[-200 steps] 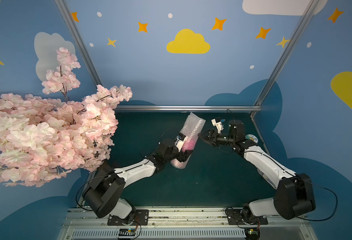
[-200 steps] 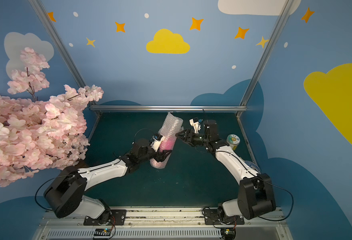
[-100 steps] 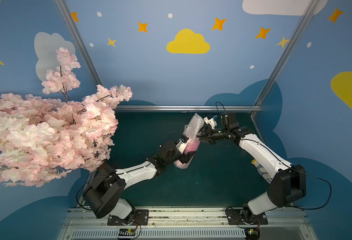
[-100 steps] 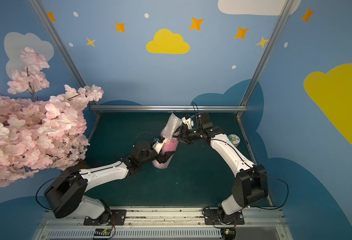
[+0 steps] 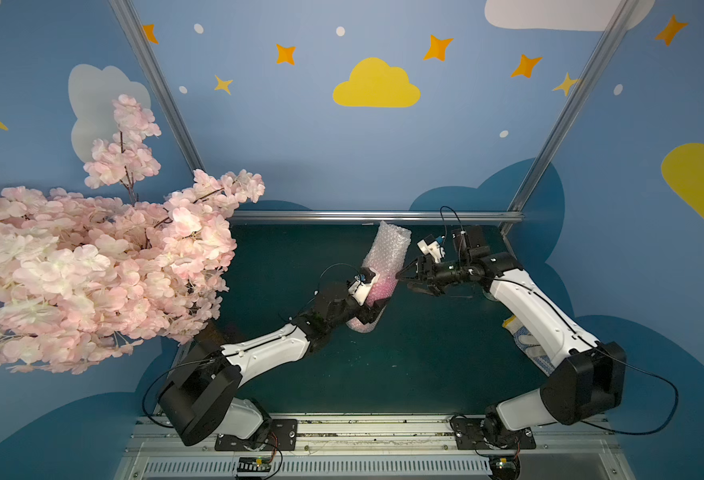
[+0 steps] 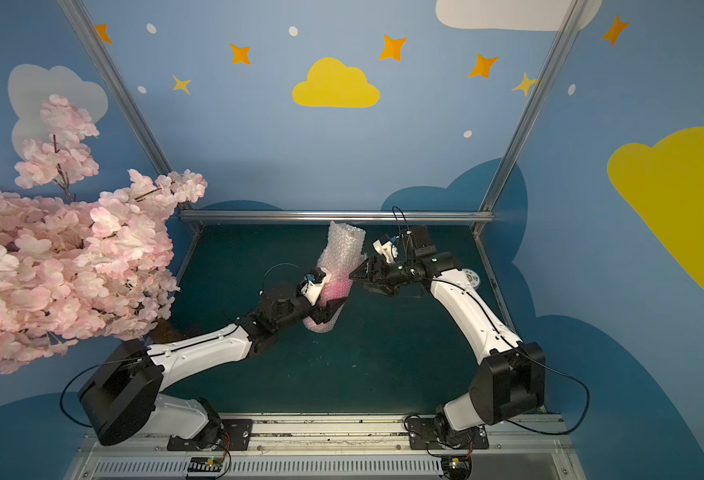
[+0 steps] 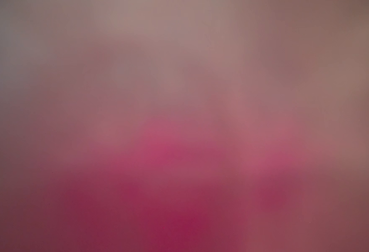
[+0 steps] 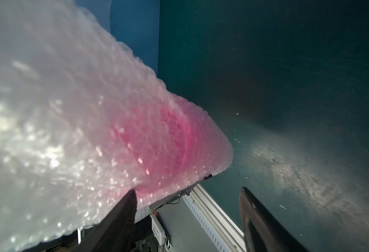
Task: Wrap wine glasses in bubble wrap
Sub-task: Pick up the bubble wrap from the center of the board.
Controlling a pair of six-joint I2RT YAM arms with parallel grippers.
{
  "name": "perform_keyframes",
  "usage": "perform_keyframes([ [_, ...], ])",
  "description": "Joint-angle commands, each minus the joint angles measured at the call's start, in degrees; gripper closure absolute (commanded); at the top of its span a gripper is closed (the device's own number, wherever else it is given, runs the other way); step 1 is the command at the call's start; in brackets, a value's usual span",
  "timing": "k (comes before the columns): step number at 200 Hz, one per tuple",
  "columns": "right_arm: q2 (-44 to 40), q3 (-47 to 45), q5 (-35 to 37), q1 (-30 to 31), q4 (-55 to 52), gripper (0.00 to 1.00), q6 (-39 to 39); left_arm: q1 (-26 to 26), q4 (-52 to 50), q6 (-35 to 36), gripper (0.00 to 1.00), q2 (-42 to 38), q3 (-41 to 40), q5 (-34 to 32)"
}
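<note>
Three blue cloud-painted walls [image 5: 342, 158], dark teal tabletop [image 5: 425, 353], pink blossom branch [image 5: 92, 257]

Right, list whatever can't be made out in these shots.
- Left wrist view: nothing but pink-grey blur, too close to focus.
- Goblet: only a pink glow through the bubble wrap in both top views; stem and foot indistinct.
- Left gripper: fingers partly hidden by the bundle.
- Round tin: label too small to read, partly behind the right arm.
- White-blue item: half under the right arm, unidentifiable.
</note>
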Motion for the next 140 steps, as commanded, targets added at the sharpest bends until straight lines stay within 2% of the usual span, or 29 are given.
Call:
perform_keyframes([
  [1, 1.97, -0.12, -3.4, 0.52, 5.87, 0.26, 3.81, 0.12, -0.85, 1.25, 0.4, -1.67, 1.69, 2.38],
  [32, 5.52, 1.52, -5.72, 2.26, 7.04, 0.29, 4.69, -0.1, -1.26, 2.33, 0.41, -2.12, 2.22, 3.84],
  [46, 7.53, 5.02, -5.88, 4.42, 1.9, 0.31, 0.87, -0.19, -1.83, 2.8, 0.41, -2.2, 2.72, 4.07],
  [74, 10.65, 10.36, -4.97, 6.93, -8.93, 0.41, -5.81, -0.14, -1.83, 3.87, 0.41, -2.22, 3.24, 3.73],
  [118, 11.32, 12.77, -4.4, 7.74, -14.91, 0.66, -8.67, -0.13, -1.18, 5.5, 0.41, -0.79, 3.7, 2.77],
  [128, 11.45, 13.7, -3.13, 8.03, -16.48, 0.8, -9.55, -0.13, -1.04, 5.54, 0.41, -0.27, 3.96, 2.55],
  [140, 10.96, 13.65, -1.49, 8.2, -16.49, 0.87, -9.26, -0.1, -1.32, 5.19, 0.36, 0.39, 4.51, 1.9],
])
